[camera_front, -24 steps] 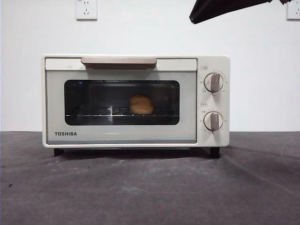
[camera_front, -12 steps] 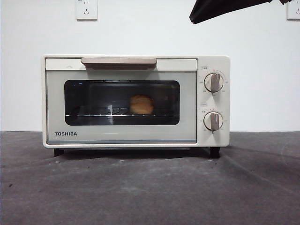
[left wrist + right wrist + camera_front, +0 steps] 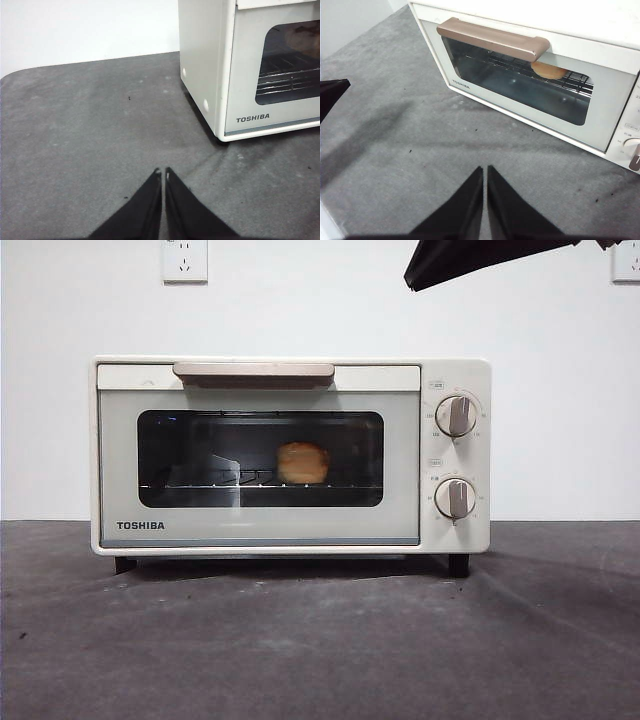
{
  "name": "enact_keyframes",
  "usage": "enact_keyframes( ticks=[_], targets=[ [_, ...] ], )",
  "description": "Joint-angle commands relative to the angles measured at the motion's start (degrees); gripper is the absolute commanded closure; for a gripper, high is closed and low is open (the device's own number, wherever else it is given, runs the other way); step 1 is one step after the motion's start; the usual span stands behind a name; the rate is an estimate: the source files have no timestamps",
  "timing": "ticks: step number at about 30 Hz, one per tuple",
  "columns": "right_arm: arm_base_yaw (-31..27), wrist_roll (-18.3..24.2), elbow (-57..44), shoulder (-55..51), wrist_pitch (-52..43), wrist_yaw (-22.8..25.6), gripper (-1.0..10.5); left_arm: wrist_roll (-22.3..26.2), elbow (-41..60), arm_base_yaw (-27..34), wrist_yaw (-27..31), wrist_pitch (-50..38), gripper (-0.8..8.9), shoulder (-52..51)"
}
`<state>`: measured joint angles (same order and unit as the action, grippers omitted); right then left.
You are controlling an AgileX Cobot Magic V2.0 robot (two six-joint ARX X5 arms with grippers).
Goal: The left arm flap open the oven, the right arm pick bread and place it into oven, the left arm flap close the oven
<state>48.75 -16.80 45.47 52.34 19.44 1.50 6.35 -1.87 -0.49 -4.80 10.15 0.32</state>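
The cream-white TOSHIBA oven (image 3: 290, 455) stands on the grey table with its glass door shut and its beige bar handle (image 3: 253, 370) at the top. The golden bread (image 3: 302, 462) lies on the wire rack inside, seen through the glass; it also shows in the right wrist view (image 3: 549, 70). My left gripper (image 3: 163, 173) is shut and empty, low over the table beside the oven's left corner (image 3: 220, 75). My right gripper (image 3: 485, 170) is shut and empty, held above the table in front of the oven (image 3: 530, 75).
Two round knobs (image 3: 456, 416) sit on the oven's right panel. A black arm tip (image 3: 470, 260) shows at the top of the front view. The other arm's dark tip (image 3: 332, 95) shows at the edge of the right wrist view. Wall sockets (image 3: 184, 258) are on the white wall.
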Motion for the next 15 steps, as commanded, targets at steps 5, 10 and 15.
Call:
enact_keyframes(
  ticks=[5,10,15],
  targets=[
    [0.6,-0.3,0.3,0.3,-0.6,0.1,9.4,0.2,1.2,0.2,0.0,0.4,7.94,-0.1],
    [0.6,-0.3,0.3,0.3,-0.5,0.1,9.4,0.2,1.2,0.2,0.0,0.4,7.94,-0.1],
    [-2.3,1.4,0.3,-2.1,-0.3,0.1,9.4,0.2,1.2,0.2,0.0,0.4,7.94,-0.1]
  ],
)
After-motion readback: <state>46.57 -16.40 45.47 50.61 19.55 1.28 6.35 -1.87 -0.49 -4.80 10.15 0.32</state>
